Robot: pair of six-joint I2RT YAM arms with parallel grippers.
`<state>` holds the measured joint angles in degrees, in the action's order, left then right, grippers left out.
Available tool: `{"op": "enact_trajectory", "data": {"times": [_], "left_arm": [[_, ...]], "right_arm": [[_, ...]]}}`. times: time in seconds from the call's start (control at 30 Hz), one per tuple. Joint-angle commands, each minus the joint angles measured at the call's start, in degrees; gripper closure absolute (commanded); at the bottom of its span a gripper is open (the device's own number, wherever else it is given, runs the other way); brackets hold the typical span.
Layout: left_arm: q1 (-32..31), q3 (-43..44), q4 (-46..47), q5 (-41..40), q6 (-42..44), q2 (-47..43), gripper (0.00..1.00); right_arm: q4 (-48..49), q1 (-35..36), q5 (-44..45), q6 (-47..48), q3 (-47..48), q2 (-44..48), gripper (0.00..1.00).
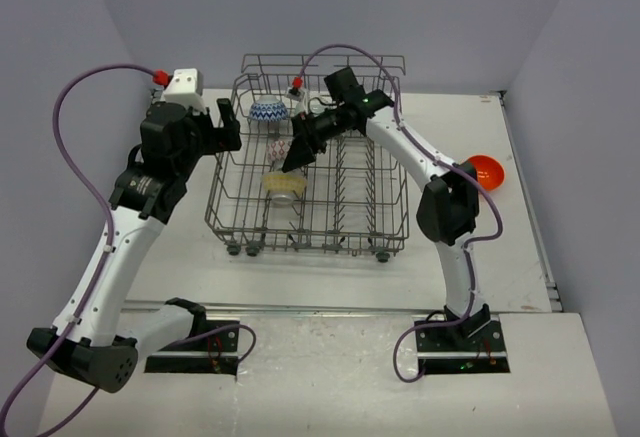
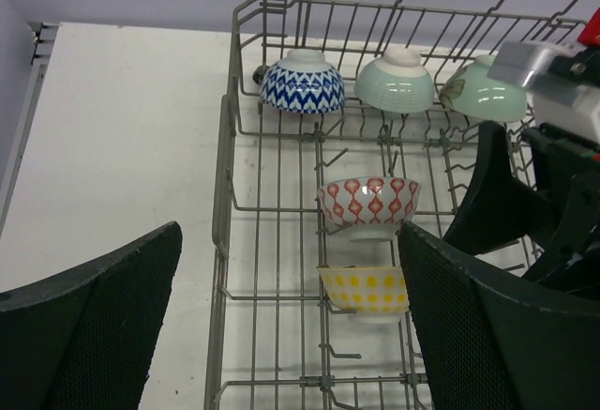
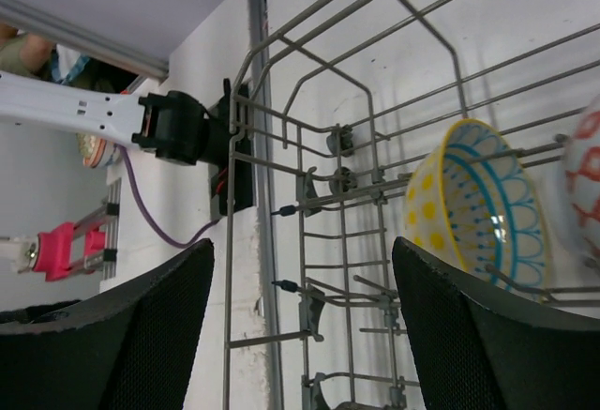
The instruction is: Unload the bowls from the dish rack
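Observation:
The grey wire dish rack point(image 1: 392, 215) stands mid-table. In the left wrist view it point(image 2: 223, 205) holds a blue-and-white bowl point(image 2: 302, 86), two mint green bowls point(image 2: 394, 80) point(image 2: 483, 89), a red-and-white patterned bowl point(image 2: 368, 202) and a cream bowl with yellow dots point(image 2: 366, 290). The orange-red bowl point(image 1: 487, 170) sits on the table right of the rack. My left gripper point(image 1: 228, 122) is open and empty at the rack's far left side. My right gripper point(image 1: 296, 160) is open and empty inside the rack, just above the cream bowl point(image 3: 473, 199) and the red-and-white bowl point(image 3: 586, 175).
Tall wire sides and upright tines point(image 3: 302, 189) surround the bowls. A raised wire frame point(image 1: 320, 62) stands along the rack's back. The white table point(image 1: 520, 257) has walls close on three sides. The right arm point(image 2: 553, 194) shows in the left wrist view.

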<state>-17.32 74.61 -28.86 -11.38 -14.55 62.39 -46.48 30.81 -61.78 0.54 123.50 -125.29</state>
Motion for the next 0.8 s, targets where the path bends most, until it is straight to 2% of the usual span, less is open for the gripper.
{"op": "enact_trajectory", "data": {"times": [0.0,0.37,0.77], "left_arm": [[-0.1,-0.7,-0.2,-0.9,-1.6,-1.1,0.03],[0.0,-4.8,-0.4,0.5,-2.7,-4.5,0.03],[-0.1,-6.1,-0.8,1.4,-1.7,-4.5,0.03]], "right_arm": [[2.2,1.6,-3.5,1.4,-1.2,-1.4,0.23],[1.1,1.8,-1.4,2.5,3.0,-6.5,0.25],[1.8,1.8,1.0,1.8,4.1,-4.8,0.24]]}}
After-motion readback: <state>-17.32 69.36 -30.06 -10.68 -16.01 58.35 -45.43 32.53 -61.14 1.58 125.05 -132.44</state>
